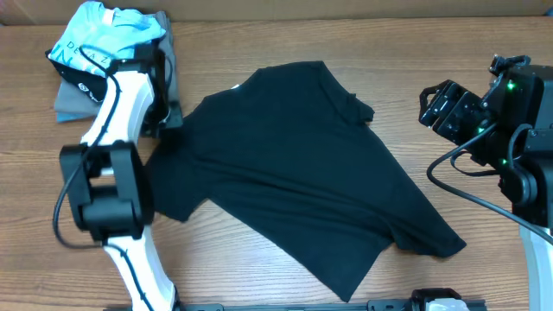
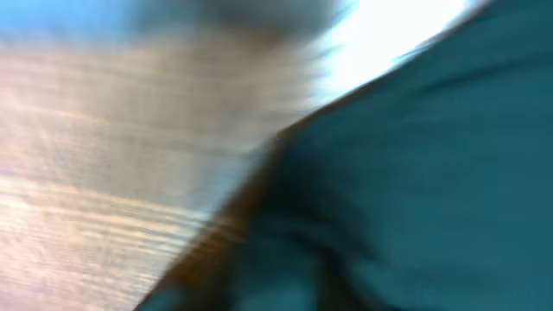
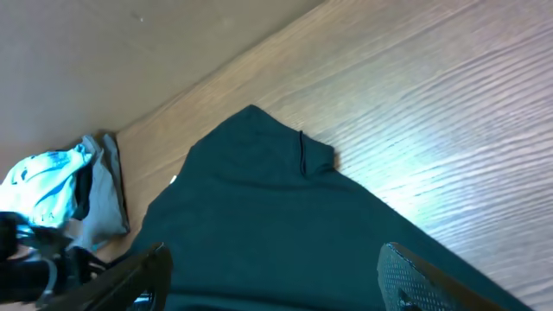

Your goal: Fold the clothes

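Observation:
The black T-shirt (image 1: 294, 173) lies spread out diagonally on the wooden table, with a small white tag (image 1: 237, 86) at its neck. My left gripper (image 1: 169, 118) is down at the shirt's left sleeve edge. Its wrist view is blurred and shows wood and the dark cloth (image 2: 432, 173), with no fingers, so I cannot tell its state. My right gripper (image 1: 428, 104) is off the shirt's right side, above bare table. In the right wrist view it (image 3: 275, 259) is open and empty, looking across the shirt (image 3: 259, 199).
A light blue shirt (image 1: 104, 39) lies on a grey folded shirt (image 1: 73, 105) at the back left, beside my left arm. Both also show in the right wrist view, the blue one (image 3: 43, 186) and the grey one (image 3: 105, 203).

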You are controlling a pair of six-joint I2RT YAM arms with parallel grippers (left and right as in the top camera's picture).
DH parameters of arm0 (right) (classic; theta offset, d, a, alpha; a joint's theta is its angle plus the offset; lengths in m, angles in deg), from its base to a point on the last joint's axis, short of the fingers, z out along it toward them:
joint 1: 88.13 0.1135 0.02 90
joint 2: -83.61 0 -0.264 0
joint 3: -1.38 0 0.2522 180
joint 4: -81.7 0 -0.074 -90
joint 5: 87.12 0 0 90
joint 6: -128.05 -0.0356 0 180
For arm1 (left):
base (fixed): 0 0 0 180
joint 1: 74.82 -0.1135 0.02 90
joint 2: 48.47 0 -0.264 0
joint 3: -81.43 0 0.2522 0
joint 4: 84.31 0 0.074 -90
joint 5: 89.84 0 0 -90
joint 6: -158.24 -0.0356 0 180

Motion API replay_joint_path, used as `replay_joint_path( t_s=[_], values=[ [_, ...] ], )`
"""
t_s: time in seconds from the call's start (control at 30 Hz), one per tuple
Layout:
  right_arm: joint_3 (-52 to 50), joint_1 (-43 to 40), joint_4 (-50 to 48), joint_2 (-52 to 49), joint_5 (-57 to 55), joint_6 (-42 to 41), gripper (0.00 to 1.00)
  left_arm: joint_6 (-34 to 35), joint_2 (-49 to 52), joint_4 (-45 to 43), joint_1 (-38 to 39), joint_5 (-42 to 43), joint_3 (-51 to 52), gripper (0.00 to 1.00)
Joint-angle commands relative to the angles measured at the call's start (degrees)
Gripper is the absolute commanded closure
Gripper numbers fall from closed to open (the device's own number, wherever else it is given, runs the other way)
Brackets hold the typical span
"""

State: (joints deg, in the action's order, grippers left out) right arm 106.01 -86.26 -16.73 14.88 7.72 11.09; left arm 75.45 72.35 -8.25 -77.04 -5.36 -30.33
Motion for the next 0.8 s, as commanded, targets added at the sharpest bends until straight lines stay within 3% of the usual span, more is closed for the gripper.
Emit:
replay_joint_path(
  t_s=[0.0,0.03,0.07,0.27,0.47,0.77],
  values=[
    [0.70,-0.35,-1.05,0.09,-0.96,0.35,0.20,-8.72,-11.63,-3.50,4.83,11.56,-0.55,0.38],
    [0.70,-0.35,-1.22,0.07,-0.96,0.35,0.20,-8.79,-12.57,-4.61,5.79,13.44,-0.55,0.26],
    [0.70,-0.35,-1.33,0.07,-0.96,0.33,0.20,-8.76,-13.31,-6.08,6.93,15.21,-0.55,0.22],
    [0.70,-0.35,-1.64,0.07,-0.90,0.09,0.20,-10.43,-11.17,-15.54,13.38,17.40,-0.52,0.39],
    [0.70,-0.35,-1.42,0.07,0.63,-0.11,0.20,-13.14,-1.90,-27.56,17.79,16.55,-0.52,0.66],
    [0.63,-0.33,-0.76,-0.37,1.92,-0.35,0.20,-11.04,8.46,-36.37,18.53,16.55,-0.52,0.64]
  ],
)
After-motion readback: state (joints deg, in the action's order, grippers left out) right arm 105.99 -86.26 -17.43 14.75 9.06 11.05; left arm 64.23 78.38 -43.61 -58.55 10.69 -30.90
